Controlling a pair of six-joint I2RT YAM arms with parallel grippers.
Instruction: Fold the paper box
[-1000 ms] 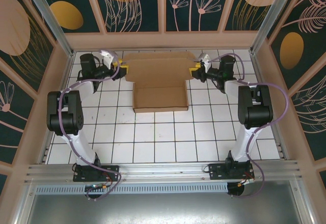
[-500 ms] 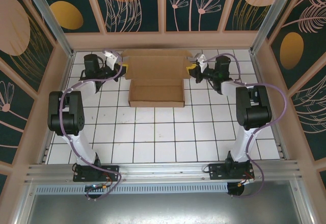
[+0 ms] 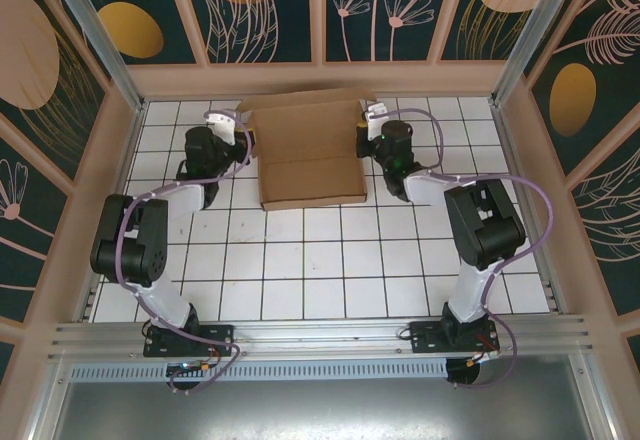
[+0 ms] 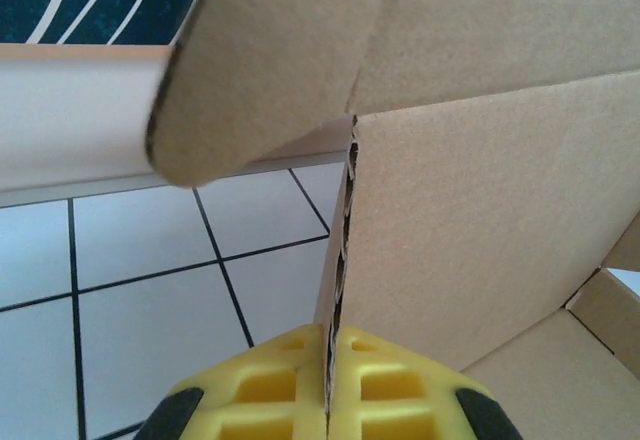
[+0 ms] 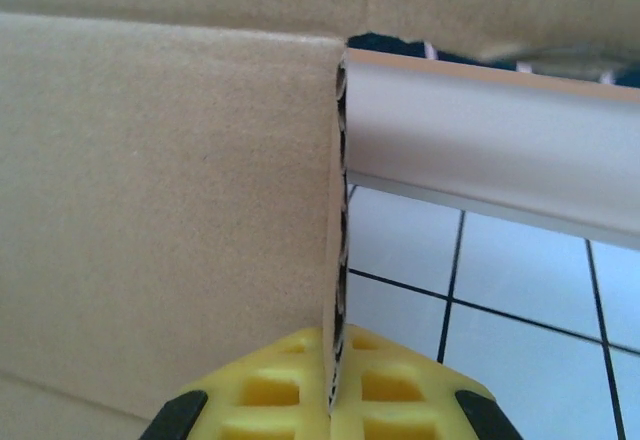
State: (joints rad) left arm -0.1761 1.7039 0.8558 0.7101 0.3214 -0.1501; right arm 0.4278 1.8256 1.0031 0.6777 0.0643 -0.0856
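Pinching paper box between arms | left gripper clamps lid's left edge | right gripper clamps lid's right edge

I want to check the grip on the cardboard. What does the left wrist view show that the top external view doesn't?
Left wrist: the paper box lid's corrugated edge pinched between the yellow pads of the left claw, a rounded flap overhead. Top external: the whole box outline, with the right claw clamped on its opposite side. Both: brown cardboard standing on the white tiled table.
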